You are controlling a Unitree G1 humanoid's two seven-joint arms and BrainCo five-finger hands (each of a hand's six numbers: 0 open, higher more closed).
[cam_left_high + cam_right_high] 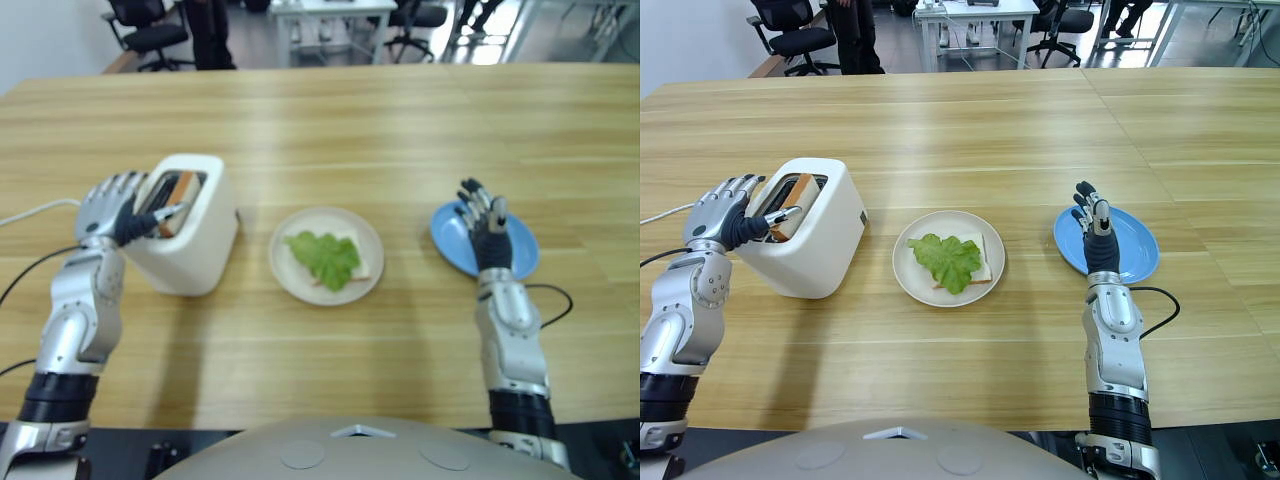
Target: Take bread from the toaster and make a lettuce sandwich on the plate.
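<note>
Seemingly light, stiff and crumbly, the bread slice (792,203) standing in the toaster (825,245) has the open left hand at its top edge, not yet gripping it, while the right hand (1093,226) is held empty, fingers extended.
</note>
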